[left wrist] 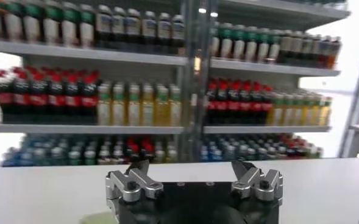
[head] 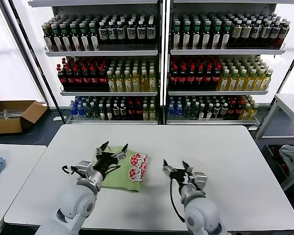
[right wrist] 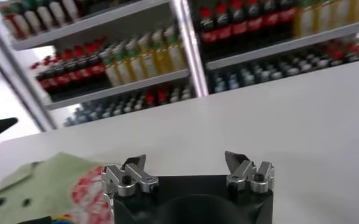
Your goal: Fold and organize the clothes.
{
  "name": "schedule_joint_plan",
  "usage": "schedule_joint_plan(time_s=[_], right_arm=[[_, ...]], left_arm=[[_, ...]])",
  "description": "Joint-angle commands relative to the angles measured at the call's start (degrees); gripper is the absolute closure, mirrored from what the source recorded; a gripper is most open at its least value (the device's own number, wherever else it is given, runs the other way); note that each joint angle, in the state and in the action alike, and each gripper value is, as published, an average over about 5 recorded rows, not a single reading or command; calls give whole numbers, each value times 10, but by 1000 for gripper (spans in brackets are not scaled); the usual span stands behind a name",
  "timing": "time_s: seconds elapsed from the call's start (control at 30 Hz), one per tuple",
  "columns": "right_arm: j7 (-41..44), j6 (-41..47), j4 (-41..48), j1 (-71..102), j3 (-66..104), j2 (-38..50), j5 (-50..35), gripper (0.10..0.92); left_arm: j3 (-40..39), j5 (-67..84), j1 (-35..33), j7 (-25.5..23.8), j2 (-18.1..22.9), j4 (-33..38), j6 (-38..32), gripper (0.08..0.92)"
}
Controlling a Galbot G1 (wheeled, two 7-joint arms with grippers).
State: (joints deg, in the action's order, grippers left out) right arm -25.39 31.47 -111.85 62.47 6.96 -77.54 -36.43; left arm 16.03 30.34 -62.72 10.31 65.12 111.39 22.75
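I see the folded green polo shirt lying on the white table. My left gripper hovers over its left part, jaws spread, empty. My right gripper waits beside the shirt, also spread.

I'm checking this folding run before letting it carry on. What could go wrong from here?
1. The left claw is open right over the folded shirt; pulling away, a finger could snag the fabric and undo the fold.
2. The shirt looks a bit uneven, its printed graphic at one edge, so the soft fabric may spring open.
3. The right claw, open beside the shirt, could nudge it if it sweeps across.
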Motion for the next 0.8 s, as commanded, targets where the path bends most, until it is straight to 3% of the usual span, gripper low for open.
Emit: schedule_joint_plan(time_s=[0.03, 0.6, 0.8], right_arm=[[-27, 18, 149, -170, -149, -18, -101, 206], [-64, 17, 160, -103, -115, -57, -95, 285], [-60, 17, 156, -89, -118, -69, -78, 408]], left_arm=[[87, -43, -43, 31, -4, 8, 0, 177], [85, -41, -46, 30, -4, -3, 1, 177], [82, -40, -42, 30, -4, -7, 1, 177]])
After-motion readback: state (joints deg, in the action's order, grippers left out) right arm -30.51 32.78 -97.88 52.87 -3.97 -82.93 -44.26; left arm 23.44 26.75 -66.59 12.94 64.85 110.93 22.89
